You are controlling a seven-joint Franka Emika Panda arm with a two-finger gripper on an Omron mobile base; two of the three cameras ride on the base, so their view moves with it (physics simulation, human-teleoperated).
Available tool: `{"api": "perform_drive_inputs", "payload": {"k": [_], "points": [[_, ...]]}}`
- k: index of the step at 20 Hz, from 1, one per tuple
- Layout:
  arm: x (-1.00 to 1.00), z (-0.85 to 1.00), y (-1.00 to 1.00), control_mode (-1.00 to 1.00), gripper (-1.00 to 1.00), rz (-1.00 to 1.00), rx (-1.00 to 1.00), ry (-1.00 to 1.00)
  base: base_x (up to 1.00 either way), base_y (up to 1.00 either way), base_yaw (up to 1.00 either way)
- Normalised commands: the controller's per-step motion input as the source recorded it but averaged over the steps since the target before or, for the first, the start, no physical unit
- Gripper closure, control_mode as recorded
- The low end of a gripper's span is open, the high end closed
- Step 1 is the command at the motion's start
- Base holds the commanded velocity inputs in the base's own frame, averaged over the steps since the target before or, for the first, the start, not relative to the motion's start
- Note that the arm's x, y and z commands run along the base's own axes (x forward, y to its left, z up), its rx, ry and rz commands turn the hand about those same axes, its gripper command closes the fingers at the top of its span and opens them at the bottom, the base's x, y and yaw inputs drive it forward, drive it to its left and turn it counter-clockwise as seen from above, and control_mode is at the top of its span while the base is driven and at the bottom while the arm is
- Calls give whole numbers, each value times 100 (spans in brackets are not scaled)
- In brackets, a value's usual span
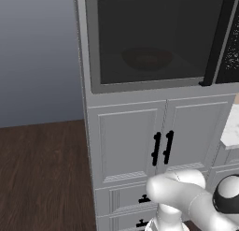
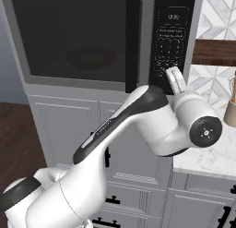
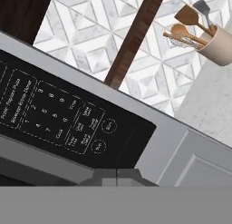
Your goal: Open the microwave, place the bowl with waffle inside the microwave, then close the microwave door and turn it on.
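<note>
The microwave (image 1: 93,47) sits above grey cabinets. Its door (image 1: 158,38) of dark glass is closed, with the black bar handle (image 2: 132,42) upright beside the control panel (image 2: 170,33). Through the glass, the bowl with waffle (image 1: 147,58) shows dimly on the turntable, and it appears again as a dark round shape (image 2: 90,57) from the other side. My gripper (image 2: 174,78) is shut with nothing in it, its tip at the lower edge of the control panel. In the hand view the shut fingertips (image 3: 117,176) lie just under the panel's buttons (image 3: 97,146).
Grey cabinet doors with black handles (image 1: 162,148) stand below the microwave. To its right runs a marble counter (image 2: 216,153) with a tan utensil holder (image 3: 217,46), a wooden shelf (image 2: 214,51) and a tiled backsplash (image 3: 113,32). Dark wood floor (image 1: 42,174) lies at the left.
</note>
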Motion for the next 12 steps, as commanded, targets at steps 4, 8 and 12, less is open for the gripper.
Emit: {"api": "perform_drive_inputs", "payload": {"k": [4, 8, 12], "points": [[34, 0, 16, -100, 100, 0, 0, 0, 0, 0, 0], [49, 0, 19, -100, 100, 0, 0, 0, 0, 0, 0], [53, 0, 4, -100, 100, 0, 0, 0, 0, 0, 0]]}}
